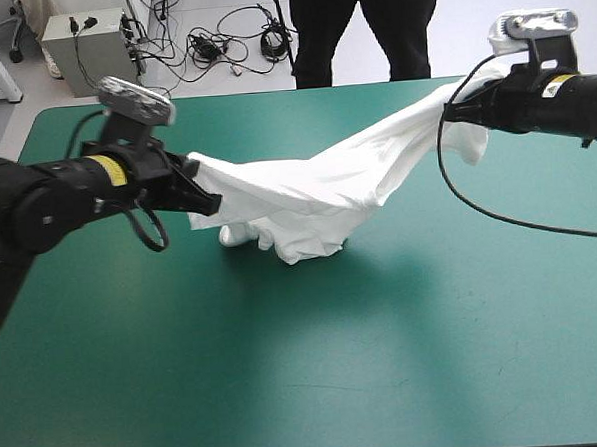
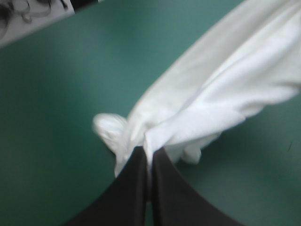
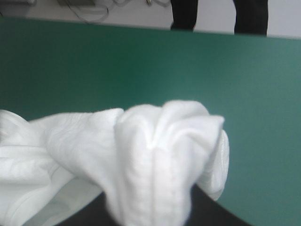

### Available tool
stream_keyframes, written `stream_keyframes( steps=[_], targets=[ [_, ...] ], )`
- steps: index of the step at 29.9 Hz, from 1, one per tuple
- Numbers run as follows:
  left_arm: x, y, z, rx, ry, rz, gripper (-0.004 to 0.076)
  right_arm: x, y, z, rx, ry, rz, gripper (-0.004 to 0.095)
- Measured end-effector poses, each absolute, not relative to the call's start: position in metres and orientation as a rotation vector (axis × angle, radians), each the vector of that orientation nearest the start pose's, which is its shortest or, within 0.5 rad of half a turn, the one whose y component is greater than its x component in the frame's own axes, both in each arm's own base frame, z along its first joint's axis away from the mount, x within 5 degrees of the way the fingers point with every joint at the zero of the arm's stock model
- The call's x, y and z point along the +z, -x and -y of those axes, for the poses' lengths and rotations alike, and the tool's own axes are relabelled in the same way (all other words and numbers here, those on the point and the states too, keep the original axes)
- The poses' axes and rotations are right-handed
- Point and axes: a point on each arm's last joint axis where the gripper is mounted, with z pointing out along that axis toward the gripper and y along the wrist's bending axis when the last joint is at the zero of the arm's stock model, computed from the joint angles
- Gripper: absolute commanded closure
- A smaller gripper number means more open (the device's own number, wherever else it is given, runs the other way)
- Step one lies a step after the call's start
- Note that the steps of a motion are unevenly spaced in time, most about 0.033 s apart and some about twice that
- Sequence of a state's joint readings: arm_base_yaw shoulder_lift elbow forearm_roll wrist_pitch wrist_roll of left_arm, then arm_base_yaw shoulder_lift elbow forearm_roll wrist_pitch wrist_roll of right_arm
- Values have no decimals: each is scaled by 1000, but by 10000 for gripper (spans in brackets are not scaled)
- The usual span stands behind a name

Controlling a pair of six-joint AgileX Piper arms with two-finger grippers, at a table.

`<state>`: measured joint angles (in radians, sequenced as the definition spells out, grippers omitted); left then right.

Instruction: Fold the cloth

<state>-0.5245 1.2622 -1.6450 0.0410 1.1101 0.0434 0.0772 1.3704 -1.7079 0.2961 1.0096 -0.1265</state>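
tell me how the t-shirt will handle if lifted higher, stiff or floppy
Probably very floppy: the T-shirt sags between its two held ends, its middle drooping to the table. Likely light: small pinches in both jaws carry it. It may bunch rather than spread.

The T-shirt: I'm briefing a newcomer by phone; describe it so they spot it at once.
Look at the far half of the teal-green table. Strung between the left gripper and the right gripper hangs the T-shirt, its lowest folds resting on the table. It is the only white, soft thing there.
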Motion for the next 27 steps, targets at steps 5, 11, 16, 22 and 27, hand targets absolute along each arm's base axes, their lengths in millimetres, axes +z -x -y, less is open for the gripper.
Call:
stream_keyframes(
  steps=[5, 11, 16, 22, 27],
  targets=[
    [560, -156, 86, -264, -548, -1871, 733, 537, -226, -44, 372, 208, -1925, 925],
    [622, -96, 56, -317, -531, -1604, 733, 593, -167, -42, 386, 252, -1673, 925],
    [648, -51, 41, -395, -578, -1410, 733, 626, -111, -43, 410, 309, -1484, 925],
    [659, -4, 25, -445, -636, -1238, 733, 643, -43, -41, 419, 358, -1316, 925],
    [656, 13, 17, -456, -658, -1232, 733, 644, -5, -39, 416, 376, -1253, 925]
  ],
)
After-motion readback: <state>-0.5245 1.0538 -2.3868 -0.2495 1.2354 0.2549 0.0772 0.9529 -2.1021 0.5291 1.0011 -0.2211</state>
